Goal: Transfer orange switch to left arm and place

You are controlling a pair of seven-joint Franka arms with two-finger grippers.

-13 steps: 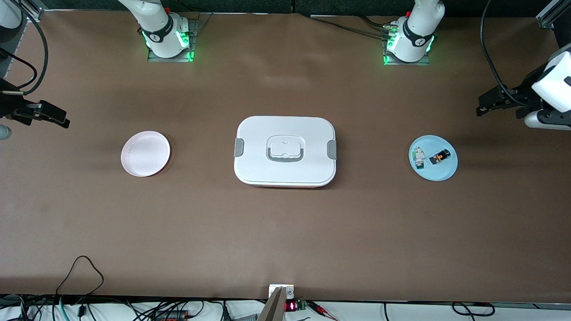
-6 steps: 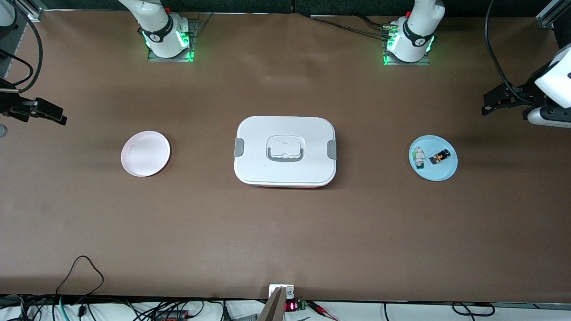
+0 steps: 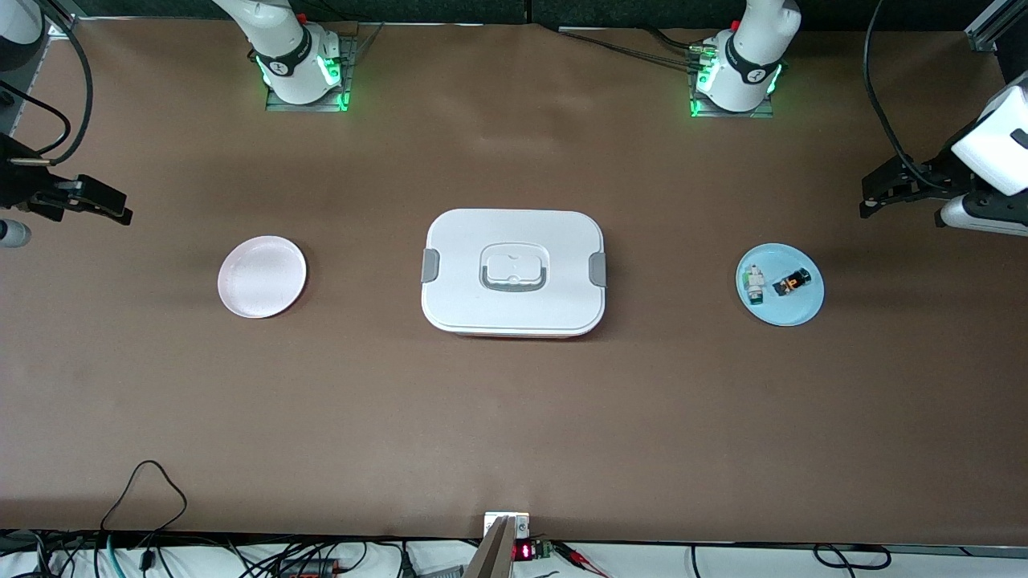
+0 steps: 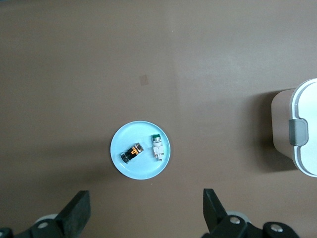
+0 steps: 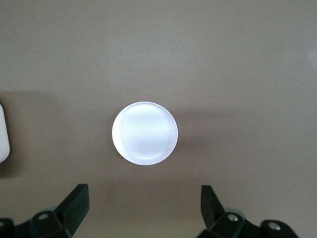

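The orange switch [image 3: 791, 283] lies on a light blue plate [image 3: 783, 309] at the left arm's end of the table, beside a white-and-green switch [image 3: 753, 286]. It also shows in the left wrist view [image 4: 132, 152]. The white box [image 3: 514, 273] stands mid-table with its lid shut. My left gripper [image 3: 871, 197] hangs open and empty high over the table near the blue plate; it also shows in its own wrist view [image 4: 144, 202]. My right gripper [image 3: 108, 205] hangs open and empty high over the right arm's end, near a pink plate [image 3: 262, 276]; it also shows in its own wrist view [image 5: 143, 199].
The pink plate [image 5: 144, 133] holds nothing. The box's corner shows in the left wrist view [image 4: 302, 134] and its edge in the right wrist view [image 5: 2, 134]. Cables and electronics [image 3: 514, 550] line the table edge nearest the front camera.
Both grippers have shifted slightly in the air at their ends of the table. Nothing on the table has moved.
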